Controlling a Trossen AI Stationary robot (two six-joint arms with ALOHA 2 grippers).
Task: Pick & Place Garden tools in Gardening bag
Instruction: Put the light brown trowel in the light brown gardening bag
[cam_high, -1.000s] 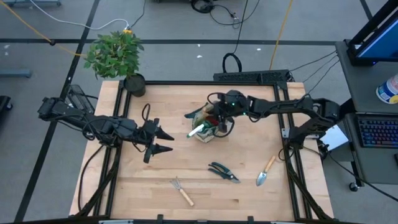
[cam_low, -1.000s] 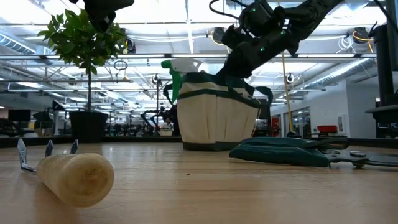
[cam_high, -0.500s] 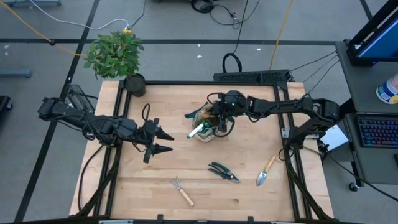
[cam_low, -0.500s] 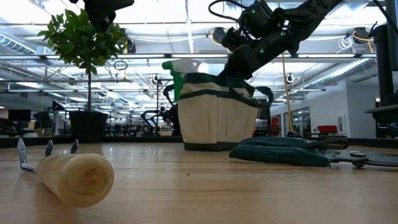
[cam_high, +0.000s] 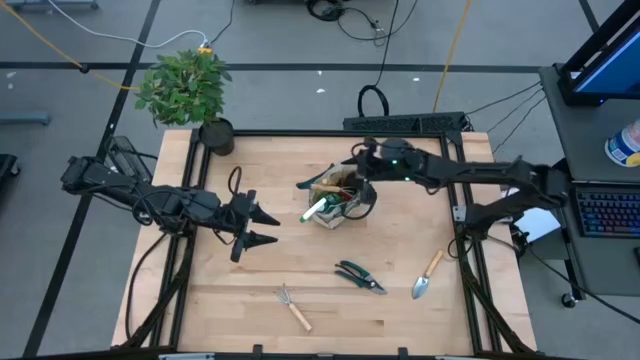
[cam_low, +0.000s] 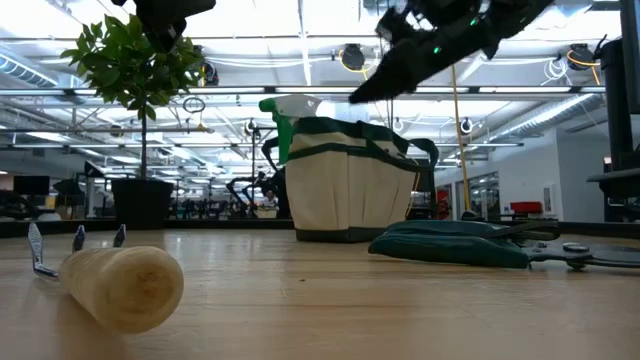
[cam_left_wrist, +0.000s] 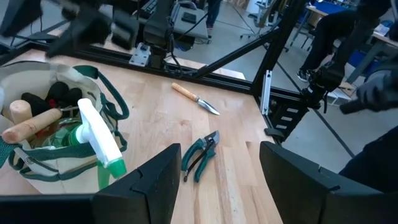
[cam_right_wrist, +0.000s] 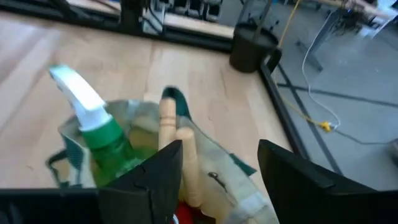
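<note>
The beige gardening bag (cam_high: 336, 202) stands mid-table. A green-white sprayer (cam_right_wrist: 87, 118) and wooden tool handles (cam_right_wrist: 169, 127) stick out of its mouth. My right gripper (cam_high: 358, 166) hangs open just above the bag's far rim, with nothing between its fingers (cam_right_wrist: 221, 186). My left gripper (cam_high: 268, 226) waits open to the left of the bag, above the table. Flat on the wood near the front lie pruning shears (cam_high: 360, 277), a trowel (cam_high: 427, 276) and a small rake (cam_high: 293, 307).
A leafy plant (cam_high: 185, 85) in a black pot (cam_high: 216, 136) stands at the far left corner. The rake's wooden handle (cam_low: 122, 285) fills the low view's foreground. Bare wood lies between the bag and the front tools (cam_high: 300, 260). A black frame rail (cam_high: 405, 122) runs behind the table.
My right gripper has risen out of the bag's mouth and drawn back toward the table's far right. The bag and the tools in it have stayed in place.
</note>
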